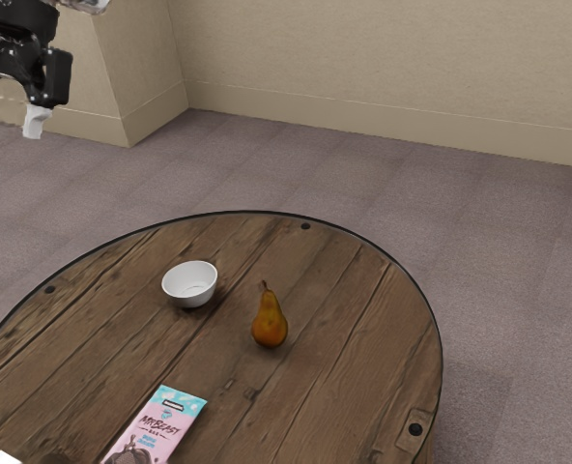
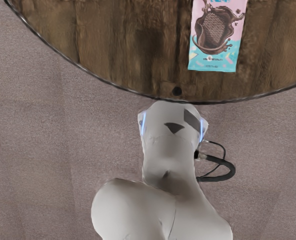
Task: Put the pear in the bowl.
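By my reckoning the task is unstarted: the pear (image 1: 270, 327) stands upright near the white bowl (image 1: 191, 301), outside it, and my fingers (image 1: 50, 89) are spread, holding nothing. Reaching, gripping, carrying and lowering all remain. The round, plank-patterned tabletop (image 1: 344, 358) also bears a pink-and-blue packet (image 1: 160, 425); greyish carpet (image 1: 508, 271) runs to a beige wall (image 1: 383, 58).

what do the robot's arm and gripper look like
The arm is smooth, rounded and pale grey-white, with a narrow blue light strip on each side, dark patches on its upper part and black cables looping out from one side. The gripper is black and jointed, with a whitish tip on one finger.
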`<state>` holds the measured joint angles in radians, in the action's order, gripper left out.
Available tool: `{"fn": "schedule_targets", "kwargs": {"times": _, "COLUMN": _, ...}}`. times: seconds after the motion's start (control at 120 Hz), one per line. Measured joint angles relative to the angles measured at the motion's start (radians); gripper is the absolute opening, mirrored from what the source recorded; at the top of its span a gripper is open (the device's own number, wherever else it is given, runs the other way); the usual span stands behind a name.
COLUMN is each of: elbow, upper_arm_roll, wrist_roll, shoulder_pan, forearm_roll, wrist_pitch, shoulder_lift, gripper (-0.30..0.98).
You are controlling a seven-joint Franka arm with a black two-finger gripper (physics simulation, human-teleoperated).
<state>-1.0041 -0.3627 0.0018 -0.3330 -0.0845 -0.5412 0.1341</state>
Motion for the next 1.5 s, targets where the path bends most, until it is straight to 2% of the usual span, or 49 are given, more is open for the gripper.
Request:
{"fn": "schedule_targets", "kwargs": {"times": 0.075, "elbow": -0.097, "upper_arm_roll": -0.032, "wrist_roll": 0.003, "shoulder_pan": -0.043, "forearm_roll": 0.028, "wrist_pitch": -0.228, "shoulder_lift": 0.061, "gripper": 0.69}}
{"fn": "schedule_targets", "kwargs": {"times": 0.15, "elbow": -0.12, "upper_arm_roll": -0.033, "wrist_roll": 0.008, "shoulder_pan": -0.051, "forearm_roll": 0.037, "wrist_pitch": -0.378, "shoulder_lift": 0.076, "gripper": 0.69}}
{"fn": "schedule_targets", "kwargs": {"times": 0.2, "elbow": -0.165, "upper_arm_roll": -0.004, "wrist_roll": 0.011, "shoulder_pan": -0.052, "forearm_roll": 0.03, "wrist_pitch": -0.463, "shoulder_lift": 0.085, "gripper": 0.69}}
{"fn": "schedule_targets", "kwargs": {"times": 0.233, "elbow": -0.253, "upper_arm_roll": 0.011, "wrist_roll": 0.012, "shoulder_pan": -0.056, "forearm_roll": 0.035, "wrist_pitch": -0.537, "shoulder_lift": 0.085, "gripper": 0.69}}
{"fn": "schedule_targets", "kwargs": {"times": 0.308, "elbow": -0.465, "upper_arm_roll": 0.163, "wrist_roll": 0.015, "shoulder_pan": 0.037, "forearm_roll": 0.051, "wrist_pitch": -0.742, "shoulder_lift": 0.079, "gripper": 0.69}}
{"fn": "schedule_targets", "kwargs": {"times": 0.358, "elbow": -0.556, "upper_arm_roll": 0.216, "wrist_roll": 0.011, "shoulder_pan": 0.074, "forearm_roll": 0.063, "wrist_pitch": -0.866, "shoulder_lift": 0.089, "gripper": 0.69}}
{"fn": "schedule_targets", "kwargs": {"times": 0.458, "elbow": -0.61, "upper_arm_roll": 0.264, "wrist_roll": 0.001, "shoulder_pan": 0.095, "forearm_roll": 0.09, "wrist_pitch": -1.056, "shoulder_lift": 0.155, "gripper": 0.69}}
{"fn": "schedule_targets", "kwargs": {"times": 0.592, "elbow": -0.644, "upper_arm_roll": 0.281, "wrist_roll": -0.025, "shoulder_pan": 0.099, "forearm_roll": 0.147, "wrist_pitch": -1.239, "shoulder_lift": 0.25, "gripper": 0.69}}
{"fn": "schedule_targets", "kwargs": {"times": 0.733, "elbow": -0.661, "upper_arm_roll": 0.303, "wrist_roll": -0.081, "shoulder_pan": 0.099, "forearm_roll": 0.18, "wrist_pitch": -1.378, "shoulder_lift": 0.291, "gripper": 0.69}}
{"fn": "schedule_targets", "kwargs": {"times": 1.008, "elbow": -0.682, "upper_arm_roll": 0.297, "wrist_roll": -0.132, "shoulder_pan": 0.1, "forearm_roll": 0.166, "wrist_pitch": -1.575, "shoulder_lift": 0.373, "gripper": 0.69}}
{"fn": "schedule_targets", "kwargs": {"times": 1.217, "elbow": -0.744, "upper_arm_roll": 0.298, "wrist_roll": -0.148, "shoulder_pan": 0.099, "forearm_roll": 0.198, "wrist_pitch": -1.659, "shoulder_lift": 0.386, "gripper": 0.69}}
{"fn": "schedule_targets", "kwargs": {"times": 1.5, "elbow": -0.707, "upper_arm_roll": 0.288, "wrist_roll": -0.132, "shoulder_pan": 0.099, "forearm_roll": 0.195, "wrist_pitch": -1.705, "shoulder_lift": 0.429, "gripper": 0.69}}
